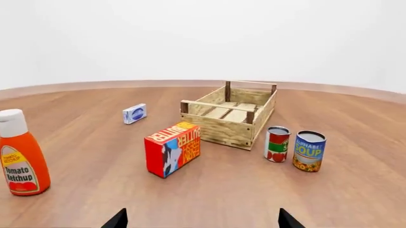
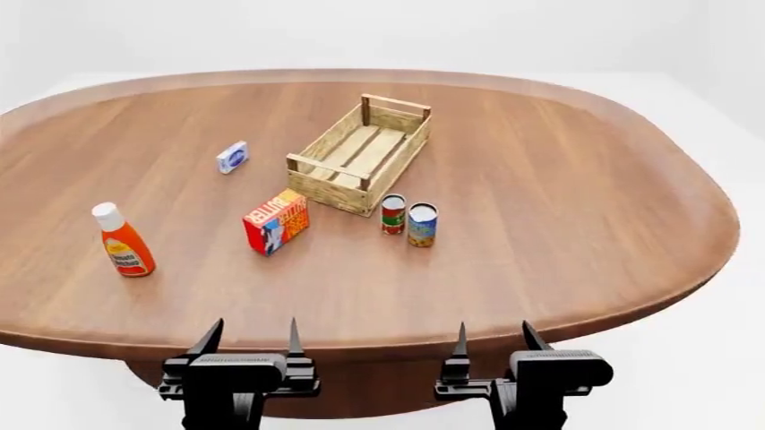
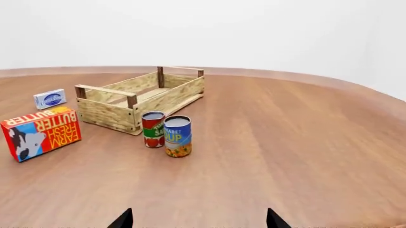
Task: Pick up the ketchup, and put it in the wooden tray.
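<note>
- Orange-red and white-capped, the ketchup (image 2: 124, 242) stands upright on the brown wooden table (image 2: 562, 197), off to my left and clear of every other item.
- My left gripper (image 2: 250, 345) hangs at the table's near edge, fingers spread and holding nothing; the bottle lies ahead of it and further to the left, well apart.
- From the left wrist camera the ketchup (image 1: 20, 154) sits at the frame's side with its "Tomato Ketchup" label facing me, while only the dark tips of the left gripper (image 1: 201, 219) show along the lower edge.
- My right gripper (image 2: 493, 343) mirrors the left at the near edge, likewise spread and empty; its tips (image 3: 198, 218) show in its own wrist view, where the ketchup is out of frame.
- Pale and slatted, the wooden tray (image 2: 358, 154) rests near the table's middle, angled, with nothing inside it.
- A red-orange butter box (image 2: 276, 221) stands between the ketchup and the tray, just beside the tray's near corner.
- Two cans stand close together near that same end of the tray: a red-labelled can (image 2: 393, 214) and a blue soup can (image 2: 422, 224).
- A small blue-and-white packet (image 2: 232, 157) lies to the tray's left, apart from it.
</note>
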Controlling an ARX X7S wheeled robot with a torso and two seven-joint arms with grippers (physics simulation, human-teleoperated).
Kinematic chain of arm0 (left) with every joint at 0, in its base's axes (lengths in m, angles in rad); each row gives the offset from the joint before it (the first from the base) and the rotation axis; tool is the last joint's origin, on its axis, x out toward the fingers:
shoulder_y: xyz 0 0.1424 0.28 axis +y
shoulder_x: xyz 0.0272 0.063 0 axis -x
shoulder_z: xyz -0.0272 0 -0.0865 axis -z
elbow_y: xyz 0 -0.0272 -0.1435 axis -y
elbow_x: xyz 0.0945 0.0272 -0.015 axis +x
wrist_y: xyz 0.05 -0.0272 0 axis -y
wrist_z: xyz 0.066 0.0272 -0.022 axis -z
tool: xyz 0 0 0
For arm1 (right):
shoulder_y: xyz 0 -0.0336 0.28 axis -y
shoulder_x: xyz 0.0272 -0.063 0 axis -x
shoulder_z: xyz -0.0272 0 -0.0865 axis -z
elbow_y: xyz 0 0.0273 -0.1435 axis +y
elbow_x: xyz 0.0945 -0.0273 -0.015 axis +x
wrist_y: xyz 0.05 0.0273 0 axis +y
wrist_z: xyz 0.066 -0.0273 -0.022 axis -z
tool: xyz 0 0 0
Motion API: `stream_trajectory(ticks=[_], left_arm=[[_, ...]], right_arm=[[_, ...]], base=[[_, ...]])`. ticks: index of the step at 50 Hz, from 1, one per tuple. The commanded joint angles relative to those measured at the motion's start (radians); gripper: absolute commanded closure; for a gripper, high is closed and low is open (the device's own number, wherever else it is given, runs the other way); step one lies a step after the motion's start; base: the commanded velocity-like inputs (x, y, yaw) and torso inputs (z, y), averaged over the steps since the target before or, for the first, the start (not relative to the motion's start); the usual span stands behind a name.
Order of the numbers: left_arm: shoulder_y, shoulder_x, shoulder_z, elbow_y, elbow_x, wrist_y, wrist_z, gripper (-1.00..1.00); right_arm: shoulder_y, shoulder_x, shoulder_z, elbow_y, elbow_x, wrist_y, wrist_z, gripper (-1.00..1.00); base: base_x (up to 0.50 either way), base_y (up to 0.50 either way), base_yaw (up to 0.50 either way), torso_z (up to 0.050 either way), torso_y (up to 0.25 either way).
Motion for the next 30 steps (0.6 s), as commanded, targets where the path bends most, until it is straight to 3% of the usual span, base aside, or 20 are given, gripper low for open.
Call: stream_trajectory(ticks=[1,8,27,30], left_arm=[[-0.006,-0.018,0.017,-0.005,-0.017,0.000,-0.021,-1.00],[-0.010,-0.030,0.023,-0.002,-0.026,-0.002,-0.028,-1.00],[-0.105,-0.083,0.013,0.095,-0.035,-0.105,-0.059,-1.00],[-0.106,-0.086,0.015,0.097,-0.035,-0.105,-0.064,-1.00]], right_arm=[[0.008,0.019,-0.017,0.011,0.025,0.001,0.015,-1.00],[0.013,0.027,-0.028,-0.002,0.030,0.013,0.027,-1.00],[0.114,0.088,-0.048,-0.124,0.039,0.201,0.036,-1.00],[0.125,0.098,-0.051,-0.133,0.038,0.214,0.036,-1.00]], base=[[0.00,-0.50,0.00,0.000,0.000],[0.00,-0.50,0.00,0.000,0.000],[0.00,0.00,0.00,0.000,0.000],[0.00,0.00,0.46,0.000,0.000]])
